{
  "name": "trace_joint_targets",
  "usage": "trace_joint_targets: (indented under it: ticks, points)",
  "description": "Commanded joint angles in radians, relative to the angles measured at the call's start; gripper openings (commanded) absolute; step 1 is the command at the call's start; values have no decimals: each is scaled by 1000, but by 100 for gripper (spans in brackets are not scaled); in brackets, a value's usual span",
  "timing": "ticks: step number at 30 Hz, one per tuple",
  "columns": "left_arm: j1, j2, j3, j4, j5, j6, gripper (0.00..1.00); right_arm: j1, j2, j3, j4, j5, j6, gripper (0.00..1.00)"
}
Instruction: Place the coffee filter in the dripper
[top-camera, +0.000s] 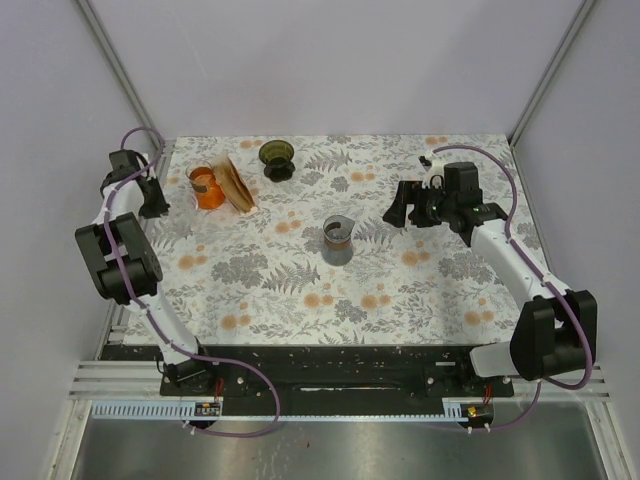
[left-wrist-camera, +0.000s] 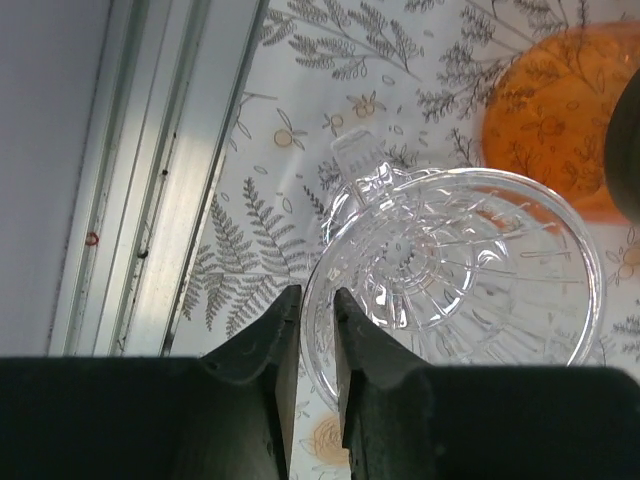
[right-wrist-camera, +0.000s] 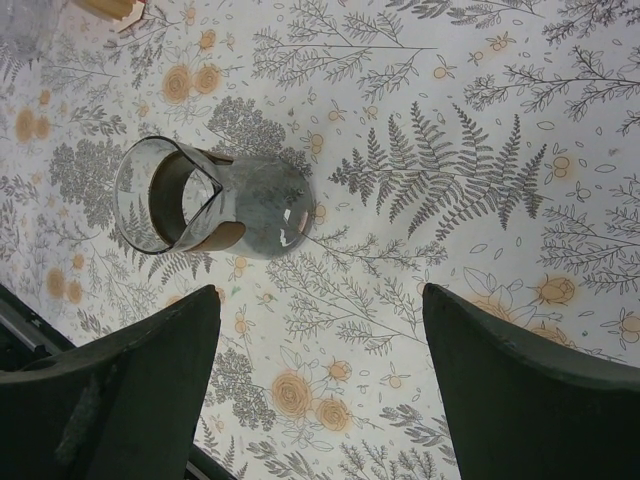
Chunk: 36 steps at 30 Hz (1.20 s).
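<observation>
green glass cup sits at the far edge of the worktop (top-camera: 420, 290), brown filters (top-camera: 238, 185) just left of it, against the orange cup (top-camera: 207, 187). left end effector (left-wrist-camera: 318, 295) is nearer and narrow, pinching the clear glass dripper (left-wrist-camera: 470, 270) by its rim, with the orange cup off to its right. right end effector (right-wrist-camera: 320, 295) gapes wide and empty near the carafe (right-wrist-camera: 215, 205).

A pale tablecloth (top-camera: 300, 290), printed with grey ferns and orange blossoms, is spread over the whole work surface. The surface is enclosed at the back and on both sides by plain white walls (top-camera: 330, 60). The walls are met at the rear corners by slanting aluminium posts (top-camera: 112, 70). An aluminium rail (left-wrist-camera: 170, 200) is seen along the cloth's left edge. At the near edge a black mounting plate (top-camera: 330, 365) is fixed, followed by a white slotted cable duct (top-camera: 330, 408) and a brushed metal sheet (top-camera: 330, 450). The scene is lit evenly and softly, and only faint shadows are cast.
</observation>
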<state>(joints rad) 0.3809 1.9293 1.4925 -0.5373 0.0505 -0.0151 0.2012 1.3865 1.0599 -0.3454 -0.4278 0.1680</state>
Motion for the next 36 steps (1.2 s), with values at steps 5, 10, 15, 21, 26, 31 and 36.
trace_joint_targets:
  ticks: [5, 10, 15, 21, 26, 31, 36]
  points:
    - [47, -130, -83, -127, 140, 133, 0, 35, -79, 18, -10, 24, 18, 89]
    - [47, -252, -121, -223, 265, 222, 0, 76, -106, 46, -32, 52, 31, 88]
    - [26, -348, -129, -335, 382, 311, 0, 121, -122, 84, -53, 80, 56, 87]
    - [-40, -406, -120, -406, 430, 363, 0, 173, -116, 130, -69, 110, 70, 87]
    - [-147, -426, -75, -489, 499, 383, 0, 228, -98, 186, -98, 118, 87, 86]
    - [-345, -435, 30, -555, 532, 377, 0, 262, -81, 248, -112, 115, 77, 86]
    - [-531, -368, 211, -595, 580, 319, 0, 262, -57, 262, -133, 127, 68, 88]
